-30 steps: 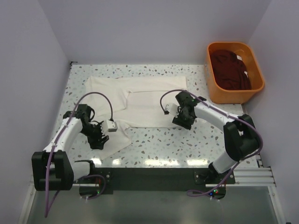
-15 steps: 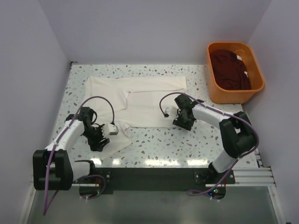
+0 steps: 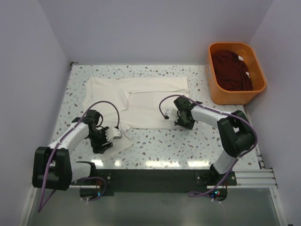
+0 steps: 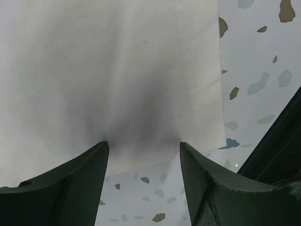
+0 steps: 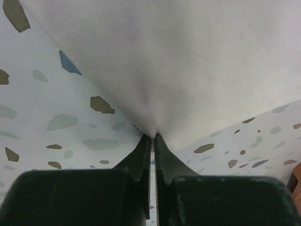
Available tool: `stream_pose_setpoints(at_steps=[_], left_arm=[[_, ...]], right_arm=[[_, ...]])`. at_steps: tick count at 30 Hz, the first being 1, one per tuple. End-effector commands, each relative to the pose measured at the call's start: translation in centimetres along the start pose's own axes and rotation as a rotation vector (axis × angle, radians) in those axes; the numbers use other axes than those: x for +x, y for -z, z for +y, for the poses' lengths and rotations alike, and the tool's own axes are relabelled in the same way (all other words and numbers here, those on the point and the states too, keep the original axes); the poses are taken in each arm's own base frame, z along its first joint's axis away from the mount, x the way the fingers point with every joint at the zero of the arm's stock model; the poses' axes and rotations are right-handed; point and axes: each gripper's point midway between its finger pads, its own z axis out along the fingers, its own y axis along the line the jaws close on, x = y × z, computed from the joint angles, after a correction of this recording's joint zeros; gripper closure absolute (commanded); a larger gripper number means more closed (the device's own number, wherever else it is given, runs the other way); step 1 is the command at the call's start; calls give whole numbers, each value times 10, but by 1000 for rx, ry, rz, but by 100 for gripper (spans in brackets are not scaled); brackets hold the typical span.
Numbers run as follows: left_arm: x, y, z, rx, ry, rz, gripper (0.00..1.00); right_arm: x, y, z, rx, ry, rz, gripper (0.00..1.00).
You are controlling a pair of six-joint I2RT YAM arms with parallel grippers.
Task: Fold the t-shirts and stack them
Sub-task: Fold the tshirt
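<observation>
A cream-white t-shirt point(image 3: 141, 101) lies spread on the speckled table, one part trailing toward the front left. My right gripper point(image 3: 181, 123) is shut on the shirt's front right corner point(image 5: 155, 120), the cloth pinched between its fingertips point(image 5: 145, 149). My left gripper point(image 3: 109, 139) stands open over the shirt's front left end point(image 4: 141, 84), its two fingers point(image 4: 70, 179) pressing down on the cloth near its hem. A dark maroon t-shirt point(image 3: 233, 70) lies bunched in the orange tub.
The orange plastic tub point(image 3: 216, 89) stands at the back right corner of the table. Purple walls close in the back and both sides. A black rail point(image 3: 150, 179) with the arm bases runs along the near edge.
My right gripper has shut on the corner of the cream-white t-shirt. The left gripper has slid slightly right and lower over the shirt's front left end, staying open.
</observation>
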Motion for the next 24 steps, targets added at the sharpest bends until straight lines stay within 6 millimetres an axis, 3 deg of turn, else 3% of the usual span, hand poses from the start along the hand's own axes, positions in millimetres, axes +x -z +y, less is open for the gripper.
stream_pose_setpoints(at_steps=[1, 5, 9, 11, 12, 13, 14, 16, 19, 24], left_arm=[[7, -6, 12, -69, -36, 62, 34], [13, -17, 16, -103, -83, 107, 40], [16, -20, 10, -79, -92, 121, 65], [11, -11, 10, -62, -84, 117, 77], [6, -5, 10, -57, -75, 106, 89], [-7, 9, 21, -91, -71, 76, 94], [-8, 18, 20, -80, -46, 69, 99], [-28, 44, 36, -125, -40, 4, 100], [-36, 75, 43, -110, 2, -44, 100], [-38, 104, 48, -124, 18, -90, 100]], right_arm=[[-3, -15, 2, -14, -5, -1, 100], [-4, -13, 0, -12, -15, 4, 100], [-7, -10, 0, -24, -24, 0, 100], [-9, -5, -1, -36, -24, -3, 100], [-11, -1, 0, -43, -22, -9, 100], [-14, 3, -1, -47, -20, -17, 100], [-12, 9, 0, -57, -15, -18, 100], [-14, 17, -2, -54, -6, -27, 100], [-12, 31, -3, -49, 11, -37, 100], [-4, 47, 4, -68, 20, -34, 100]])
